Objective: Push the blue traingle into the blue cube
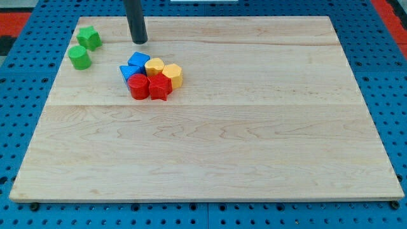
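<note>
Dark rod, no jaws, holding nothing: my tip [139, 41] rests just above the cluster. Blue triangle [125, 72] already touches blue cube [138, 62], beside red cylinder [137, 86]. Judged light, rigid, easily slid; contact its free left face, pushing rightward

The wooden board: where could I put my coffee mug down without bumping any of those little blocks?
The board is bare across its whole lower half and right side. It is crowded at upper left: two green blocks near the corner, my tip beside them, and a tight cluster just below it of blue cube, blue triangle, yellow blocks and red blocks.
</note>
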Available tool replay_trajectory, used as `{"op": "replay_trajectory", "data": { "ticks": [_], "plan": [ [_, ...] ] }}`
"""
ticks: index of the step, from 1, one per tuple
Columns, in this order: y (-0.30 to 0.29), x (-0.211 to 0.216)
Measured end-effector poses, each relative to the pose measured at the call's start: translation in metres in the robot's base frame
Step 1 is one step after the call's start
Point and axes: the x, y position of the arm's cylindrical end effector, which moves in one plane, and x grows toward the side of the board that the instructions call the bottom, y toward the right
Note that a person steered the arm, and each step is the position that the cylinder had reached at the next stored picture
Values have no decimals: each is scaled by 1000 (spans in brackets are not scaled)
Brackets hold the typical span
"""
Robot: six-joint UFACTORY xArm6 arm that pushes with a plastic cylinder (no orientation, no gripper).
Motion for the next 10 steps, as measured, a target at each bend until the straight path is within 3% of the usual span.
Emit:
{"op": "replay_trajectory", "data": {
  "ticks": [3,5,7,9,10],
  "plan": [
    [-61,68],
    [-37,132],
    [-28,130],
    [-3,82],
    [29,77]
  ]
}}
